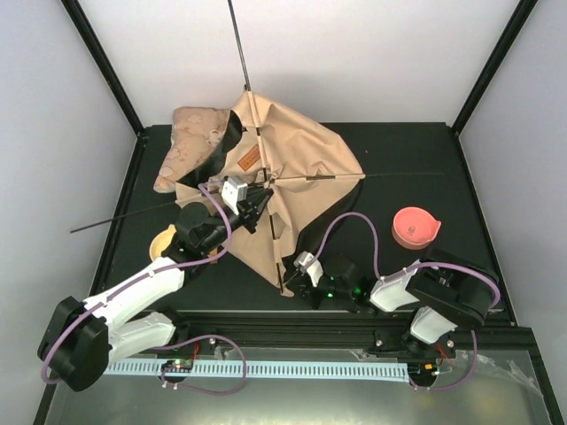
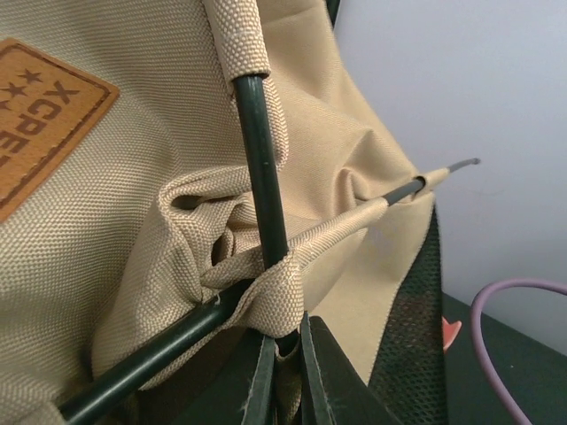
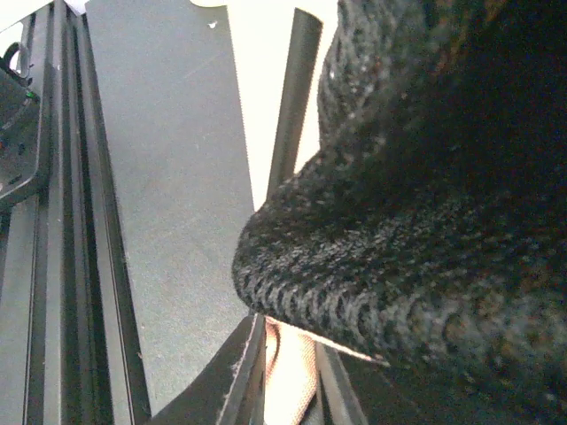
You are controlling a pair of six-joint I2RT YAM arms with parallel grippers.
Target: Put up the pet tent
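Tent [image 1: 306, 164]: tan canvas, partly raised, over the middle and far part of the dark desk [image 1: 407, 146]. Black lining [image 1: 215, 158] showing at the left edge and along the near side. Far-left part overlapping a floral cushion [image 1: 188, 142].

Poles [image 1: 239, 53]: thin, black, run through canvas sleeves, crossed near the tent's middle. Ends sticking out beyond the fabric to the far side, the left and the right.

Label [image 1: 249, 160]: brown leather, sewn on the canvas just left of the crossing.

Left pincer [image 1: 257, 199]: at the pole crossing, clenched on the tent. In the wrist view, fingers [image 2: 264, 381] pressed together on the bunched tan sleeve [image 2: 266, 297] wrapped under the crossing.

Right pincer [image 1: 291, 279]: low over the desk at the tent's near corner. In the wrist view, fingers [image 3: 241, 385] a little apart with a strip of tan fabric between them, black mesh lining filling the right side, one pole just beside it. Grasping or released: cannot tell.

Pink bowl [image 1: 415, 227]: on the desk, right of the tent, apart from it.

Yellow bowl [image 1: 162, 241]: near the desk's left edge, partly hidden by the left arm.

White strip [image 1: 283, 367]: along the near rail, in front of the arm bases.

Purple cables [image 1: 354, 220]: looped along both arms.
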